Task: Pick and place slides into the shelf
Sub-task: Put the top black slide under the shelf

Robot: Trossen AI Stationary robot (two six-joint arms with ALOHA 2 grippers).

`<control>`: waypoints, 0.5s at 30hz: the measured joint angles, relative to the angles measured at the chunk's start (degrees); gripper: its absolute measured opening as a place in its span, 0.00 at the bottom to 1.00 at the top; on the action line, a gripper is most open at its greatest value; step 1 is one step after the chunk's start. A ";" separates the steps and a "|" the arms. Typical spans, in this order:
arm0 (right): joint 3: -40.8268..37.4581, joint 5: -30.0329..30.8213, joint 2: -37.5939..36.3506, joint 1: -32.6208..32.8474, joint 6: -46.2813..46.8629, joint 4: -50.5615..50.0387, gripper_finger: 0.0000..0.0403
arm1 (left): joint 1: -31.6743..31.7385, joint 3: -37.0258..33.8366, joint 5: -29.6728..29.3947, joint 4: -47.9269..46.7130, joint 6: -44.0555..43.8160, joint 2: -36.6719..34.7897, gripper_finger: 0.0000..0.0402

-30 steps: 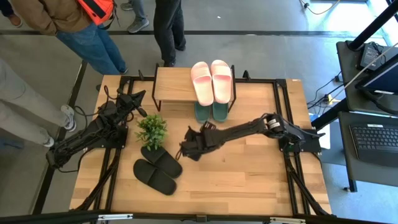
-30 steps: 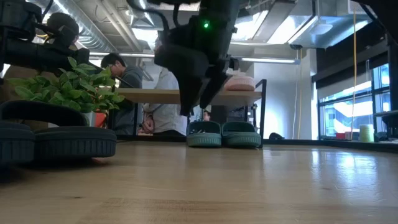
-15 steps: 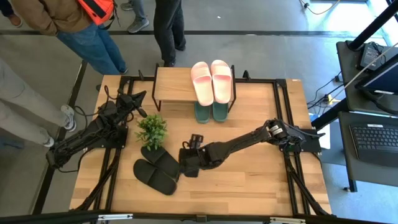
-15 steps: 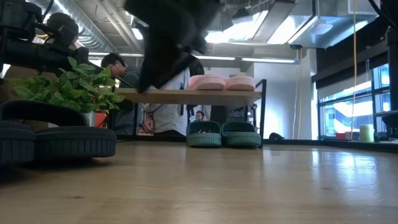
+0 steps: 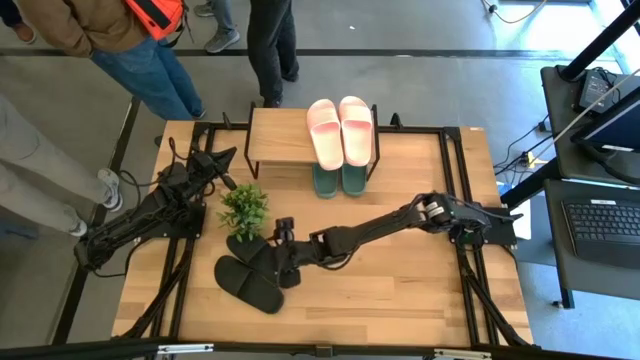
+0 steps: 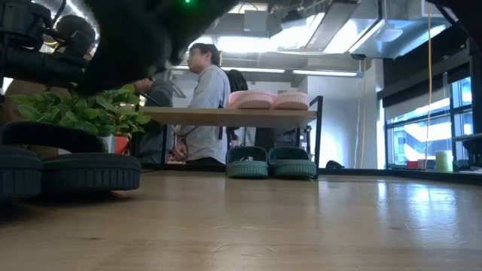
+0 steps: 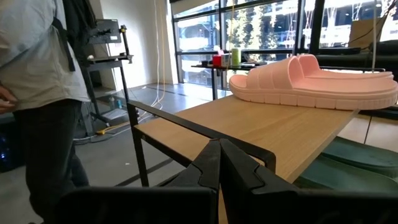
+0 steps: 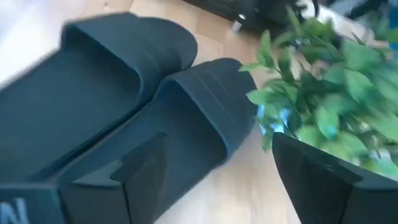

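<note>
The black slides (image 5: pixel 253 272) lie side by side, soles down, at the table's near left, beside a small potted plant (image 5: pixel 245 208). My right gripper (image 5: pixel 283 256) hovers open over the black slide (image 8: pixel 193 130) nearest the plant. One finger (image 8: pixel 144 180) is above that slide's strap end and the other (image 8: pixel 320 183) is toward the plant. The pink slides (image 5: pixel 340 130) rest on the shelf's top board (image 5: pixel 280 135), and the green slides (image 5: pixel 338 180) stand on the table under it. My left gripper (image 7: pixel 217 171) waits shut at the table's left, pointing level at the shelf.
The plant's leaves (image 8: pixel 323 81) come close to my right gripper's outer finger. Several people stand beyond the table's far edge (image 5: pixel 150 60). Bare tabletop (image 5: pixel 400 290) stretches across the near right. In the low view the right arm is a dark blur (image 6: pixel 135 38) above the black slides (image 6: pixel 68 162).
My right gripper has moved toward the table's left and near edges, from the table's middle to above the black slides, rolling and tipping as it went. It has stayed open. No slide has moved.
</note>
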 joint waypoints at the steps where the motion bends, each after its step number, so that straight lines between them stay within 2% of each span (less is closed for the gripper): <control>1: 0.00 -0.09 0.95 -0.07 -1.95 1.63 0.71 | 0.00 0.00 0.00 0.00 0.00 0.00 0.00; 7: -0.09 -0.05 5.87 -0.52 -8.78 9.34 0.71 | 0.00 0.00 0.00 0.00 0.00 0.00 0.00; 15: -0.09 0.03 8.49 -2.21 -8.80 12.52 0.71 | 0.00 0.00 0.00 0.00 0.00 0.00 0.00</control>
